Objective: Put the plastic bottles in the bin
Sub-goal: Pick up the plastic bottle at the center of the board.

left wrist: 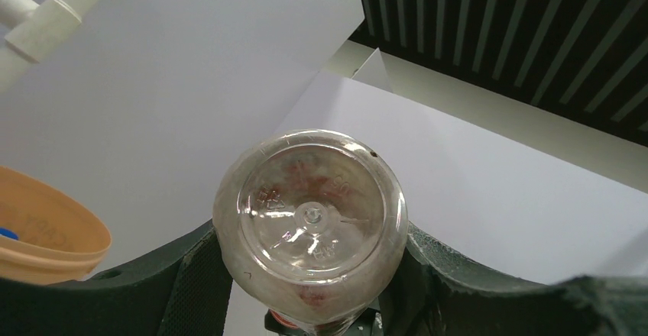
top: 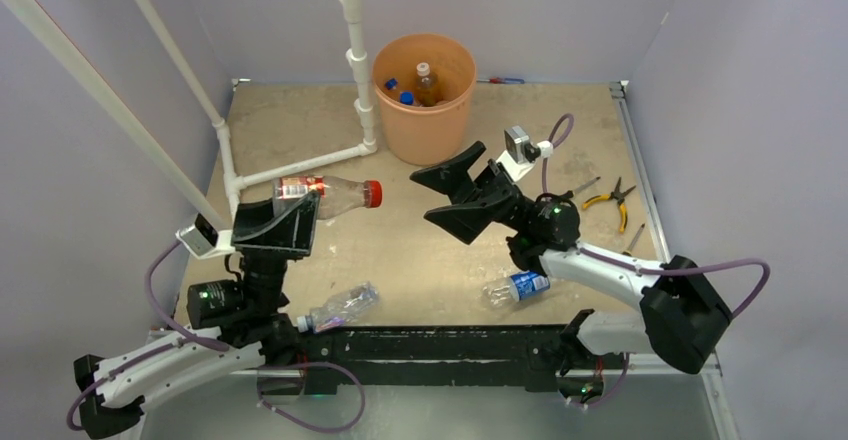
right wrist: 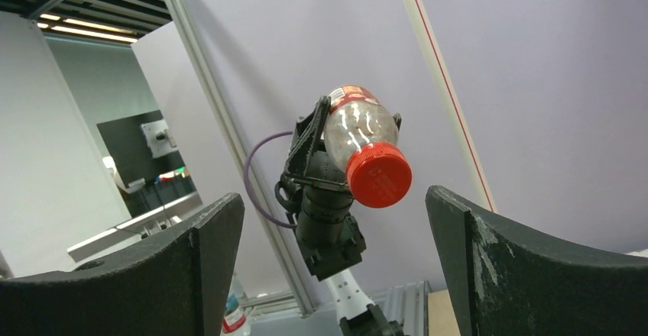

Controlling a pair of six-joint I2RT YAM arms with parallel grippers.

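My left gripper (top: 296,208) is shut on a clear bottle with a red cap and red label (top: 335,194), held sideways above the table's left side. In the left wrist view its round base (left wrist: 309,221) fills the gap between the fingers (left wrist: 179,286). My right gripper (top: 422,193) is open and empty, facing that bottle; in the right wrist view the red cap (right wrist: 378,174) shows between its spread fingers (right wrist: 195,267). The orange bin (top: 425,120) stands at the back and holds several bottles (top: 427,82). A clear bottle (top: 341,307) and a blue-label bottle (top: 516,286) lie near the front edge.
A white pipe frame (top: 356,70) rises beside the bin's left and runs across the left of the table. Yellow-handled pliers (top: 610,200) and small tools lie at the right. The bin's rim shows in the left wrist view (left wrist: 53,233).
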